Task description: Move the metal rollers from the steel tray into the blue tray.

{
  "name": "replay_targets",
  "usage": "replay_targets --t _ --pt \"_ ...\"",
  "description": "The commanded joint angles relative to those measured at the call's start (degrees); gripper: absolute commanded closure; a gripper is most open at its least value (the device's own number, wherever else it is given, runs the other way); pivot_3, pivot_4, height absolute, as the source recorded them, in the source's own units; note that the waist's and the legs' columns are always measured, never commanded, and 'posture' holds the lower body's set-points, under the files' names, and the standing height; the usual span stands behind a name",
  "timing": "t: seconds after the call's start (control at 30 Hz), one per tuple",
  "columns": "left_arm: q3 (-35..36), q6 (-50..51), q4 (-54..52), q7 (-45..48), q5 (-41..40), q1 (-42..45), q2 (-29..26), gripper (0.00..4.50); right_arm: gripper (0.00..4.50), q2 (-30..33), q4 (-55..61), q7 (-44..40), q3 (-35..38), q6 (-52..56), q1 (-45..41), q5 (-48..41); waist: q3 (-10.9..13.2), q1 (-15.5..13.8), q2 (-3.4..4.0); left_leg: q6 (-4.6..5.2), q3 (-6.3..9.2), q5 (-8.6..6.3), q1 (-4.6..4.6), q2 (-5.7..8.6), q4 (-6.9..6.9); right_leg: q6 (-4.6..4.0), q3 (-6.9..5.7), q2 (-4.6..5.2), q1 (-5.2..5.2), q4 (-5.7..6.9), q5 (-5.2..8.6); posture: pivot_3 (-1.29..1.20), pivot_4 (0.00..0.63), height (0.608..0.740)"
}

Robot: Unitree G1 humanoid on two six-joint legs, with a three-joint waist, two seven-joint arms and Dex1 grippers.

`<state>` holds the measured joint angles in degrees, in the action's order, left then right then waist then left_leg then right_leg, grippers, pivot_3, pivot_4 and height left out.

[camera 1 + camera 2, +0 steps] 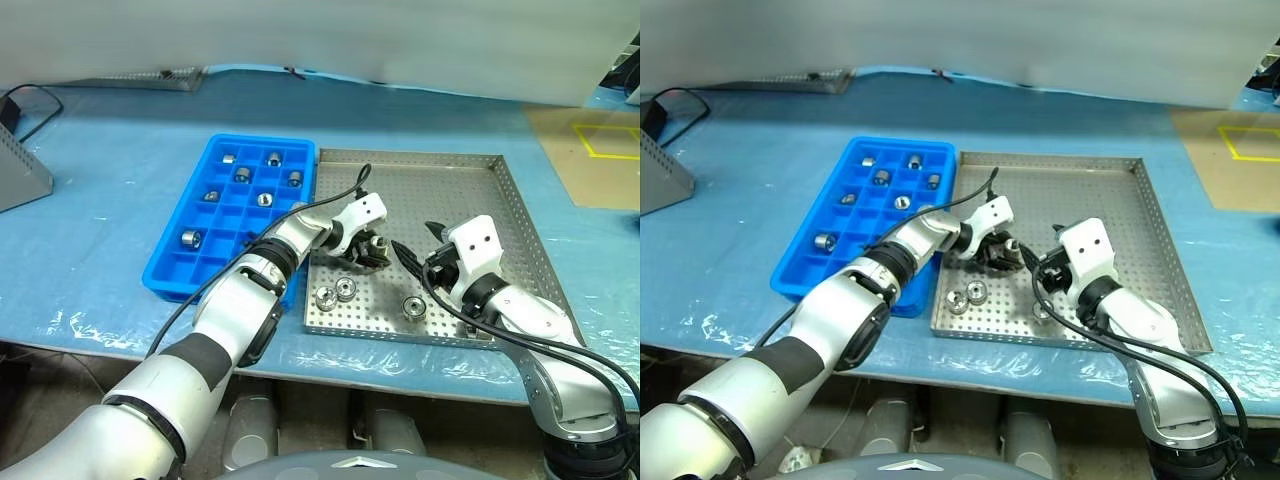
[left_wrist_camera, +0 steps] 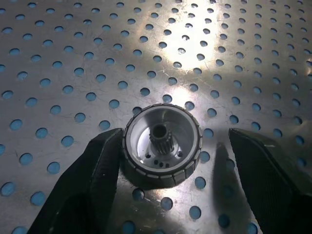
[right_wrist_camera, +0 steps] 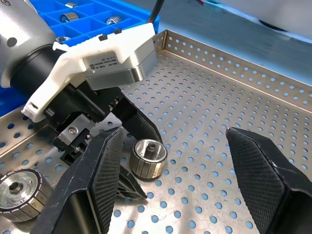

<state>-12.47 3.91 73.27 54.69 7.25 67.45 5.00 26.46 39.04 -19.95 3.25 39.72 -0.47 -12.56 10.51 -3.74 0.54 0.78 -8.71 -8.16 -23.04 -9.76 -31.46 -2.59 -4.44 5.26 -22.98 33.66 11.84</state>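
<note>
One roller (image 2: pixel 162 148) sits between the left gripper's (image 2: pixel 168 161) parted jaws.

a workshop bench: blue protective sheet (image 1: pixel 110 230), perforated steel tray (image 1: pixel 500 215) of metal rollers (image 1: pixel 335 292).

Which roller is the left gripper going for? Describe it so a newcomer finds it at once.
Start at the steel tray, right of the blue tray. The roller lies on its floor between the open fingers of the left gripper. Unlike the three rollers nearer the front rim, it has fingers either side.
</note>
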Motion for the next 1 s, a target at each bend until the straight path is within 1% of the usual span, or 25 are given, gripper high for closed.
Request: replay_targets --t 0.03,0.1,0.17,0.27,0.33,0.37,0.4,0.5,0.6,0.67,0.8,0.93,1.0 --pt "0.7 0.4 -0.5 -1.0 0.3 -0.5 -0.3 1.04 0.99 -0.4 1.0 0.3 -0.1 -1.6 0.3 0.4 0.0 0.0 0.0 0.0 0.0 0.0 0.02 0.0 -0.01 0.0 0.0 0.0 0.02 0.0 0.0 -0.26 0.15 0.74" --pt "0.7 0.3 -0.3 -2.4 0.7 -0.5 -0.7 1.43 0.99 -0.4 0.7 0.4 -0.1 -1.7 0.2 0.5 0.0 0.0 0.0 0.0 0.0 0.0 0.02 0.0 -0.04 0.0 0.0 0.0 0.03 0.0 0.0 -0.26 0.15 0.74" --pt "0.6 0.3 -0.1 -3.1 1.2 -0.4 -0.9 2.11 0.99 -0.4 0.4 0.3 0.0 -1.9 0.1 0.5 0.0 0.0 0.0 0.0 0.0 0.0 0.02 -0.01 -0.06 0.0 0.0 0.0 0.03 0.0 0.0 -0.26 0.15 0.74" --pt "1.4 0.2 -0.3 -2.4 0.6 -0.3 -1.0 2.11 0.99 -0.4 0.2 0.2 -0.1 -2.1 -0.2 0.6 0.0 0.0 0.0 0.0 0.0 0.0 0.02 -0.01 -0.06 0.0 0.0 0.0 0.03 0.0 0.0 -0.25 0.15 0.74" --pt "2.2 0.1 -1.0 0.8 -0.5 -0.3 -1.3 2.44 0.99 -0.3 -0.1 0.1 -0.2 -2.2 -0.5 0.6 0.0 0.0 0.0 0.0 0.0 0.0 0.01 0.0 -0.06 0.0 0.0 0.0 0.03 -0.01 -0.01 -0.24 0.15 0.74" --pt "2.4 0.2 -1.2 0.5 -0.6 -0.1 -1.3 2.68 0.99 -0.3 -0.3 -0.1 -0.2 -2.3 -0.6 0.5 0.0 0.0 0.0 0.0 0.0 0.0 0.01 0.0 -0.05 0.0 0.0 0.0 0.03 0.0 -0.01 -0.24 0.15 0.74" --pt "2.8 0.7 -1.3 0.0 -0.8 0.0 -1.3 2.78 0.99 -0.2 -0.5 -0.2 -0.3 -2.4 -0.8 0.5 0.0 0.0 0.0 0.01 0.0 0.0 0.01 -0.01 -0.05 -0.01 -0.01 0.0 0.02 0.0 -0.01 -0.23 0.15 0.74" --pt "4.5 1.2 -1.9 1.2 -2.3 0.6 -1.7 2.78 0.99 -0.3 -1.0 -0.5 -0.6 -2.6 -1.4 0.4 0.0 0.0 0.0 0.01 0.0 -0.01 -0.01 0.0 -0.05 -0.01 -0.01 0.01 0.02 -0.01 -0.01 -0.22 0.15 0.74" --pt "7.6 2.3 -4.3 6.8 -6.2 1.0 -2.9 2.78 0.99 -0.1 -1.7 -1.1 -0.8 -2.9 -2.4 0.2 0.0 0.0 0.0 0.02 0.0 -0.01 -0.02 0.0 -0.05 -0.01 -0.01 0.01 0.01 -0.01 -0.01 -0.2 0.15 0.74" --pt "8.3 2.4 -5.6 8.1 -6.9 0.9 -4.2 2.78 0.99 0.0 -2.3 -1.7 -0.9 -3.1 -3.1 0.1 0.0 -0.1 0.0 0.02 0.0 -0.01 -0.03 -0.01 -0.03 -0.02 -0.02 0.01 -0.01 -0.01 -0.01 -0.18 0.15 0.74" --pt "9.9 4.5 -10.4 11.7 -9.1 0.1 -8.8 2.78 0.99 0.2 -4.2 -3.6 -1.2 -3.6 -5.2 -0.7 0.0 -0.1 0.0 0.02 0.01 -0.01 -0.01 -0.02 -0.01 -0.04 -0.02 0.01 -0.01 0.0 -0.02 -0.12 0.15 0.74" --pt "11.6 7.1 -16.6 9.5 -10.2 -2.3 -14.6 2.78 0.99 0.2 -7.7 -6.1 -2.6 -4.7 -8.8 -1.3 0.0 -0.2 0.01 0.0 0.01 0.0 -0.01 -0.03 0.03 -0.06 -0.04 0.0 -0.03 0.01 -0.02 -0.03 0.15 0.74" --pt "13.4 8.5 -20.5 6.5 -10.3 -5.0 -19.2 2.78 0.99 0.0 -11.1 -8.2 -4.5 -5.7 -12.6 -1.3 0.0 -0.9 0.0 -0.01 0.01 0.0 -0.04 -0.03 0.04 -0.08 -0.04 0.01 -0.03 0.0 -0.02 0.05 0.15 0.74"
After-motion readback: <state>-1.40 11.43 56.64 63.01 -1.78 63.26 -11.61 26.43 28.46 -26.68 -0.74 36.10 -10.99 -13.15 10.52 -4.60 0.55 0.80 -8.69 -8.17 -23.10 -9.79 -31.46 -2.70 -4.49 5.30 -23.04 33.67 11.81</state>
